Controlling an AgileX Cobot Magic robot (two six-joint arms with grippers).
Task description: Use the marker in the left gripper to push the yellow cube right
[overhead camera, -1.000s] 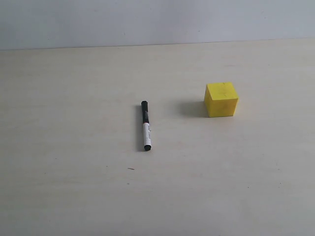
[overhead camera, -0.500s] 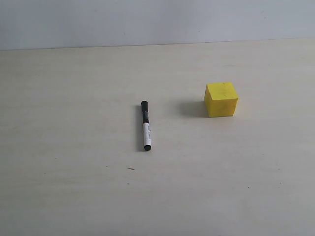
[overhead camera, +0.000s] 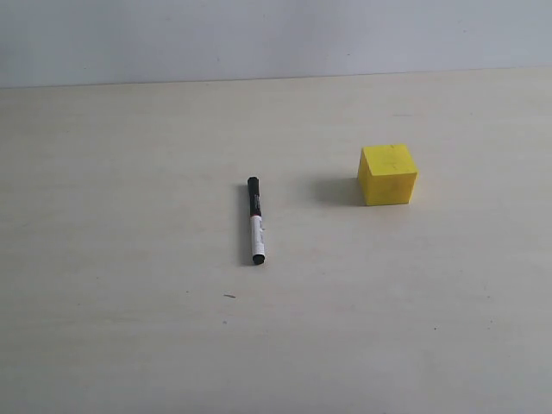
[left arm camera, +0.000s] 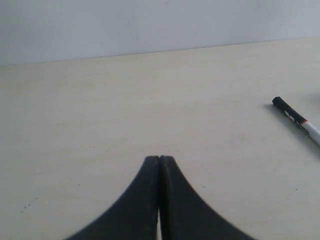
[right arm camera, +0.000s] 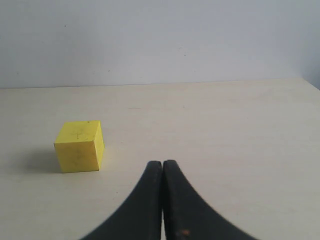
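Note:
The marker (overhead camera: pixel 255 222) lies flat on the pale table, black cap end pointing away, white barrel nearer. The yellow cube (overhead camera: pixel 387 174) sits to its right with a gap between them. Neither arm shows in the exterior view. In the left wrist view my left gripper (left arm camera: pixel 159 159) is shut with nothing in it, and the marker (left arm camera: pixel 296 119) lies off to one side, well apart from the fingertips. My right gripper (right arm camera: pixel 162 163) is also shut and empty, with the yellow cube (right arm camera: pixel 80 146) a short way off beside it.
The table (overhead camera: pixel 121 285) is a plain pale surface meeting a light wall (overhead camera: pixel 259 34) at the back. A tiny dark speck (overhead camera: pixel 229 297) lies in front of the marker.

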